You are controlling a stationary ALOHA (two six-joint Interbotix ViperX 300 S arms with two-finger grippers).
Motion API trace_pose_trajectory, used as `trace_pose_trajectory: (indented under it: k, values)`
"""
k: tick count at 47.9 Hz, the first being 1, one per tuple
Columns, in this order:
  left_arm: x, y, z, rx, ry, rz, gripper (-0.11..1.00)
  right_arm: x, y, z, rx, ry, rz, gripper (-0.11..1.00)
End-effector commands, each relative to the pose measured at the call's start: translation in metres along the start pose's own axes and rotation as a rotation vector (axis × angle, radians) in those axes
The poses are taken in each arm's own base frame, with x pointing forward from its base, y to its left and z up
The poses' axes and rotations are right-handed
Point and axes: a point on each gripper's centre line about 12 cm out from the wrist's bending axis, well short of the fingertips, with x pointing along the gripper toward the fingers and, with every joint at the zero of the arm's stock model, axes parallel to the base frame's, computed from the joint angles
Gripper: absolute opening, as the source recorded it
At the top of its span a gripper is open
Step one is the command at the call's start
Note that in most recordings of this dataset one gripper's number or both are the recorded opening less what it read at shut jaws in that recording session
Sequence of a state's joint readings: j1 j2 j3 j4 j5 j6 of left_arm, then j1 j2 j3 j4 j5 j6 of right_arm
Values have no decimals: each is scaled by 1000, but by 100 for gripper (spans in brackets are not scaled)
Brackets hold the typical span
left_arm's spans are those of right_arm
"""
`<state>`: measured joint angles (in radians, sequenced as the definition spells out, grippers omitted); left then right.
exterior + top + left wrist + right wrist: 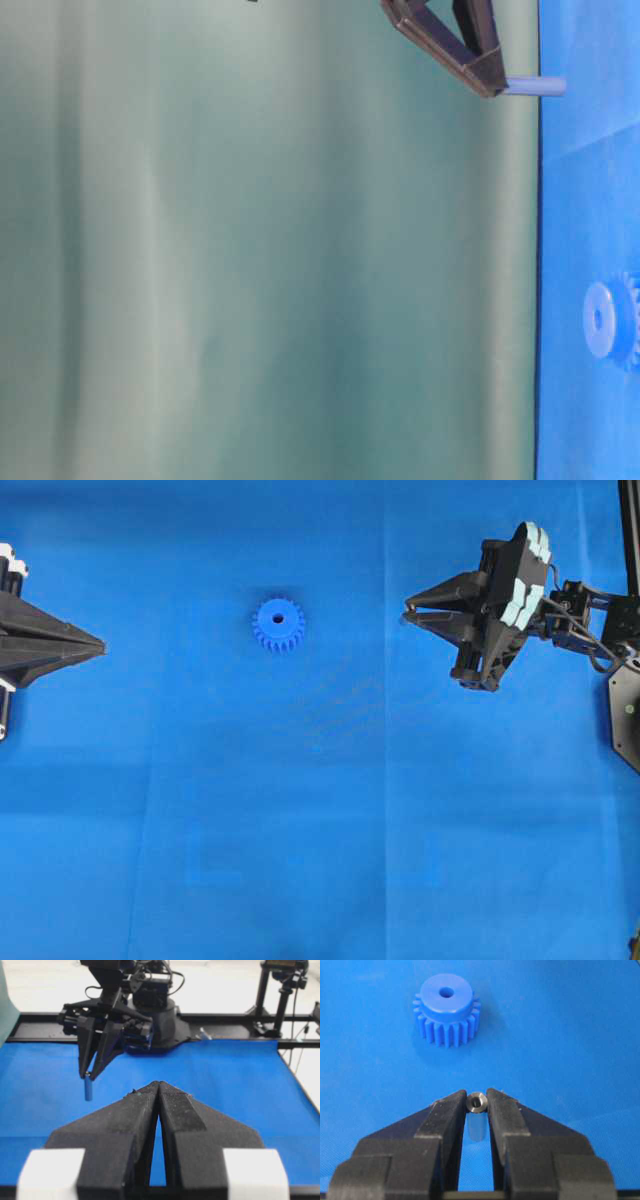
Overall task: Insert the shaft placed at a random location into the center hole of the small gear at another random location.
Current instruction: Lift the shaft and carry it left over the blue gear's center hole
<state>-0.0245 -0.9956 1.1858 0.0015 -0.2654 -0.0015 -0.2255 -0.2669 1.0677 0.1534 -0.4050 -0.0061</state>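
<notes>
Right tool clenched on the shaft, pinched near its top end between the two black fingertips, held upright and lifted clear of the blue bench. In the left wrist view, same shaft seen hanging below the right tool, lower part free. In the table-level view, most of its length seen protruding past the fingertips.

Small gear resting flat on the bench, hub up, center hole open and unobstructed; well apart from the right tool, toward the middle of the overhead view. From the right wrist view, gear ahead of the tool, hole plainly visible.

Left tool shut, grasping nothing, parked at the left edge.

Judged handling: shaft likely rigid, light, smooth metal, so prone to slip or tilt in a two-point pinch; a grip near the top leaves the most length for insertion but allows swivel. Gear likely light, stiff plastic, unrestrained on the bench, so apt to slide or tip under an off-centre push. Best pressed straight down over the hole.
</notes>
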Motion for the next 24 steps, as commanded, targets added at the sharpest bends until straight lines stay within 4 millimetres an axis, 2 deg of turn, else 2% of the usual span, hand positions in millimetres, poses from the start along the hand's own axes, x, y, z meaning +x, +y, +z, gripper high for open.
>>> trace_pose_trajectory:
  k: [1, 12, 24]
  values:
    - [1, 1, 3, 0, -9, 3, 0, 1, 1, 11, 1, -31, 3, 4]
    - [1, 1, 3, -1, -9, 3, 0, 13, 3, 17, 2, -32, 2, 4]
    - [1, 1, 3, 0, -11, 3, 0, 51, 10, 37, -15, -38, 14, 4]
